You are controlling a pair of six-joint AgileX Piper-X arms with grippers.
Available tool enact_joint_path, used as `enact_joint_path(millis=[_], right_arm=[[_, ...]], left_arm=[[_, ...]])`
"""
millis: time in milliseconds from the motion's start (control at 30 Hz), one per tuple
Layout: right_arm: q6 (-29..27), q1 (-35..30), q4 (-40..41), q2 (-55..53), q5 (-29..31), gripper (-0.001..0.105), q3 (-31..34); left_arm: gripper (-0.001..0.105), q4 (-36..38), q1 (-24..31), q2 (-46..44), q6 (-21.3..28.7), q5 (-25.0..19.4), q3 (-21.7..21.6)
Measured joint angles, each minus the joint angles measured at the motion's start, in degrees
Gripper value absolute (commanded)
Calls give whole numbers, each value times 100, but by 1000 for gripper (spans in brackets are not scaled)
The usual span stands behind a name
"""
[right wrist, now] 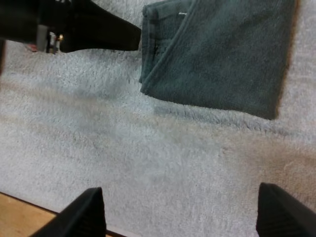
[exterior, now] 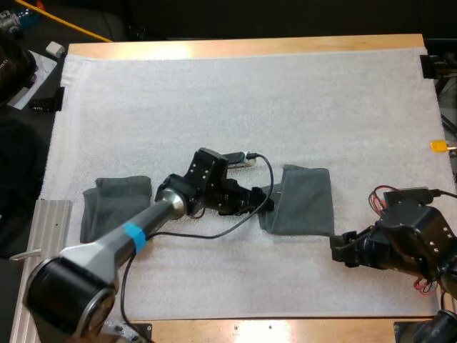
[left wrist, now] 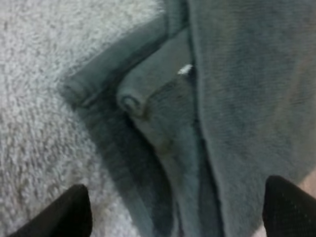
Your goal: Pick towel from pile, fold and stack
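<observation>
A folded dark grey-green towel [exterior: 300, 200] lies flat on the white mat, right of centre. My left gripper [exterior: 265, 200] is at its left edge. In the left wrist view its fingers [left wrist: 64, 212] stand wide apart over the towel's layered edge [left wrist: 163, 98], gripper [left wrist: 177, 217] open. A second towel [exterior: 114, 204], loosely folded, lies at the mat's left. My right gripper [exterior: 343, 250] hovers over bare mat just off the folded towel's near right corner. It is open [right wrist: 182, 212], with the towel [right wrist: 222, 54] and the left gripper [right wrist: 98, 29] ahead of it.
The white mat [exterior: 235, 100] covers most of the wooden table [exterior: 235, 46]. A ribbed metal rail [exterior: 50, 221] runs along the near left edge. Loose items and a dark shape [exterior: 21, 64] sit off the table's far left corner.
</observation>
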Motion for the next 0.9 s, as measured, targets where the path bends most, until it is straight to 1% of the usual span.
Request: enact_joint_path(millis=[200,233,367,567,733,800,833,900], right_arm=[[-11,0,0,0,0,62,0],[-11,0,15,0,0,62,0],[-11,0,15,0,0,62,0],[-11,0,15,0,0,62,0],[-11,0,15,0,0,62,0],[-11,0,15,0,0,62,0],[-11,0,15,0,0,62,0],[-11,0,15,0,0,62,0]], left_arm=[[69,13,0,359,-212,56,-146],[69,12,0,438,-279,118,-170],[69,14,-31,439,-296,119,-170],[69,86,-249,551,-440,105,-287],[68,171,-575,742,-601,105,-554],[67,221,-681,830,-654,105,-675],[64,237,-721,859,-672,110,-728],[56,268,-780,920,-686,117,-810]])
